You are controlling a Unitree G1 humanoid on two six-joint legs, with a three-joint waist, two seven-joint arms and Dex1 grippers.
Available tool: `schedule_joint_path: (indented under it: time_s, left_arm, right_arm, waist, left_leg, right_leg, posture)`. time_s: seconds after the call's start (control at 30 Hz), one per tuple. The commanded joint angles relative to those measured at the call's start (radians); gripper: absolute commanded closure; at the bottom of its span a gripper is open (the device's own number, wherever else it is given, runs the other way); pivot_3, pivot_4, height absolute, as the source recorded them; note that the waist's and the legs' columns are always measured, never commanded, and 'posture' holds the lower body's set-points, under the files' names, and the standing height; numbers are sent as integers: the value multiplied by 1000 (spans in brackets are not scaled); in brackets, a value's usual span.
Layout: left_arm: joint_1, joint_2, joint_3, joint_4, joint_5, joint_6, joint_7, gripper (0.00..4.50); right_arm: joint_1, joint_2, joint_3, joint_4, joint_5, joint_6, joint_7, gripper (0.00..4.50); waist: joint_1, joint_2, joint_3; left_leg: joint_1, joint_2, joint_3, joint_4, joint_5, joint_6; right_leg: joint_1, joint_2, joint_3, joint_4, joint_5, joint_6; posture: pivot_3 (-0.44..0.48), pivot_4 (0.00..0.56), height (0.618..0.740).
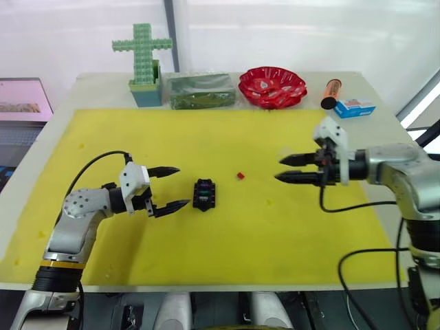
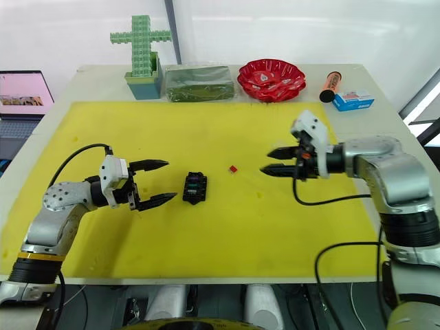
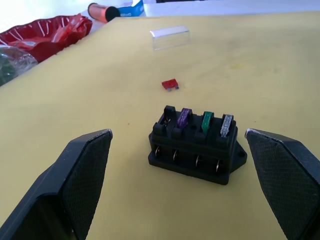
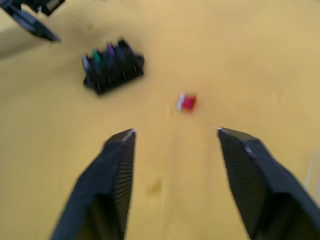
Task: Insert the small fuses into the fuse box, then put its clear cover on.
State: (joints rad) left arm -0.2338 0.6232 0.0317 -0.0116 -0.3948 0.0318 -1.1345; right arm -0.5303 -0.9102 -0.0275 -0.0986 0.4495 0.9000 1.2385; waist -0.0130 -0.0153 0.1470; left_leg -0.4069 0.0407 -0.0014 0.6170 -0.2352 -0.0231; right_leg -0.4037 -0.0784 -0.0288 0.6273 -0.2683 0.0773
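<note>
One loose red fuse (image 1: 240, 176) left of the partly open right end effector (image 1: 291, 169), nearer it than the wide-open left end effector (image 1: 172, 187); fuse box (image 1: 204, 194) further left

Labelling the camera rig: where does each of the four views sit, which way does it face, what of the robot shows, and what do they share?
Left eye view: head, looking down over the yellow mat; both arms, left claw, right claw.
Right eye view: stereo twin, same scene.
Left wrist view: on the left wrist, facing the fuse box between its open fingers; red fuse and clear cover lie beyond.
Right wrist view: on the right wrist, facing down over the red fuse; open fingers.
Shared: fuse box and red fuse.
</note>
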Motion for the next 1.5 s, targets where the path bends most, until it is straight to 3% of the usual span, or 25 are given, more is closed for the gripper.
schedule_joint_path:
  time_s: [0.03, 0.07, 0.43, 0.63, 0.87, 0.97, 1.1, 1.5]
  left_arm:
    - [-12, 10, 27, -5, -16, -26, -13, 0]
    - [-14, 8, 27, -5, -17, -27, -13, 0]
    - [-42, 3, 23, 0, -28, -27, -24, 0]
    - [-41, -2, 15, -17, -38, -22, -33, 0]
    - [-44, -5, 8, -55, -50, -4, -25, 0]
    - [-41, -5, 7, -55, -45, -1, -23, 0]
    - [-36, -3, 8, -54, -45, 0, -24, 0]
    - [-45, -6, 0, -28, -38, -10, -36, 0]
  right_arm:
    - [-5, -44, -31, 100, 24, -23, 47, 326]
    - [-32, -29, -33, 145, 37, 24, 23, 36]
    - [-310, 153, -30, 491, 175, 458, -63, 36]
    - [-390, 274, -6, 643, 148, 491, -151, 36]
    - [-454, 356, 26, 802, 103, 414, -154, 36]
    - [-452, 372, 72, 830, 64, 357, -138, 608]
    - [-464, 384, 87, 848, 63, 365, -111, 2020]
    - [-483, 437, 110, 919, 1, 307, -112, 2020]
  waist:
    - [-1, 0, 0]
    - [-1, 0, 0]
    - [4, 1, 3]
    - [2, 1, 3]
    - [3, 2, 3]
    - [1, 1, 3]
    - [0, 2, 3]
    - [0, 2, 3]
  left_leg:
    - [0, 0, 0, 0, 0, 0]
    - [0, 0, 0, 0, 0, 0]
    - [-1, 0, 0, 0, 0, 0]
    - [-1, 0, -1, 1, 0, 0]
    - [-1, 0, -1, 1, 0, 0]
    - [-1, 0, -1, 1, 0, 0]
    - [-1, 0, -1, 1, 0, 0]
    - [-1, 0, -1, 1, 0, 0]
  right_leg:
    - [0, 0, 0, 0, 0, 0]
    - [0, 0, 0, 0, 0, 0]
    - [0, 1, 1, 0, 2, 3]
    - [0, 1, 0, 1, 2, 3]
    - [0, 1, 0, 2, 2, 4]
    - [0, 1, 0, 2, 2, 4]
    - [0, 2, 0, 3, 2, 4]
    - [0, 2, 1, 3, 2, 4]
  posture:
    - [0, 150, 740]
    - [0, 150, 740]
    - [0, 150, 740]
    - [0, 150, 740]
    - [0, 150, 740]
    - [0, 150, 740]
    - [0, 150, 740]
    - [0, 150, 740]
